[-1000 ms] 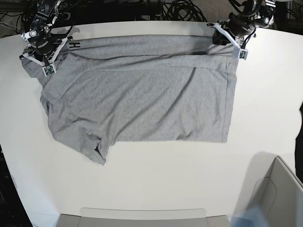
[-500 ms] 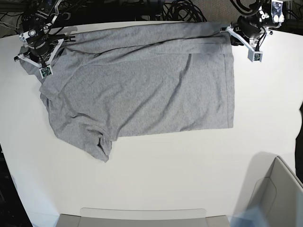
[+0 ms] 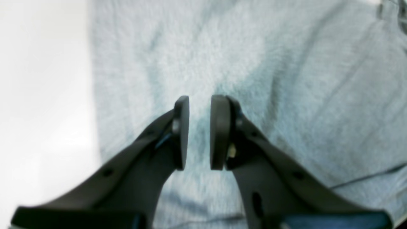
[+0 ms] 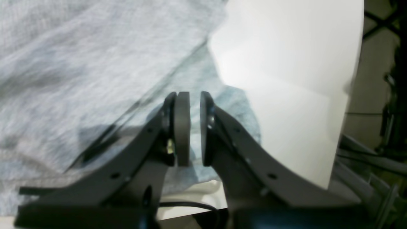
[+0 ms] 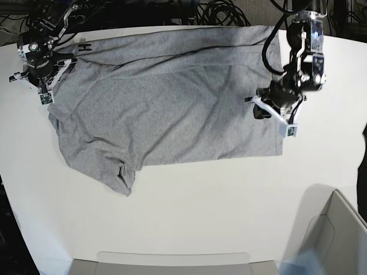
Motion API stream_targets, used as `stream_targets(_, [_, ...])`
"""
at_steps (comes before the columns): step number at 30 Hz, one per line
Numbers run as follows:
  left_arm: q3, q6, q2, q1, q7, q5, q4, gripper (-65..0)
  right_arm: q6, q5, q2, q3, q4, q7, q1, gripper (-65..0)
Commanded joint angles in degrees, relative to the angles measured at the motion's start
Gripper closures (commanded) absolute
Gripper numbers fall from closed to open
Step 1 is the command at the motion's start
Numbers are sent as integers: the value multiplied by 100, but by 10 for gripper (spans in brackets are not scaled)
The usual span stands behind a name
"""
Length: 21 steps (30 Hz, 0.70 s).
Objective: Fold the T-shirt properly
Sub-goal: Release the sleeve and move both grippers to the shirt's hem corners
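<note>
The heather-grey T-shirt [image 5: 172, 97] lies spread across the far half of the white table [image 5: 200, 212], with a black "H" [image 5: 85, 48] showing at its far left edge and one sleeve bunched at the front left. My left gripper [image 5: 261, 109] hovers over the shirt's right edge. In the left wrist view its jaws [image 3: 199, 98] stand narrowly apart, with only flat fabric [image 3: 286, 63] below. My right gripper [image 5: 46, 80] sits at the shirt's far left shoulder. In the right wrist view its pads [image 4: 194, 93] leave a thin gap over cloth [image 4: 79, 47]; whether cloth is pinched is unclear.
A grey bin [image 5: 338, 235] stands at the front right corner and a flat grey tray edge [image 5: 172, 263] runs along the front. Black cables [image 5: 218, 11] hang behind the table's far edge. The table edge [image 4: 337, 127] drops off close beside my right gripper.
The shirt's far edge has been pulled farther back and flattened. My left gripper left the far right corner and moved nearer, over the right hem. My right gripper shifted slightly left.
</note>
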Motion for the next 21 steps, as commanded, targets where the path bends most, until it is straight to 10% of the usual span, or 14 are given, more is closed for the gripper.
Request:
stream_targets(1, [101,37,-59,-394,17,14,-361,-133,60,52,58,84,114,115,132,-60])
stream_targets(13, [294,-7,-182,-1501,-423,1104,-2621,-133,60,8,49,594,105,88,950,-67])
stream_targets(21, [303,-16,-217,-1703,-405,1773,-2612,-133,60,8,58,533,176,97,1398,-205])
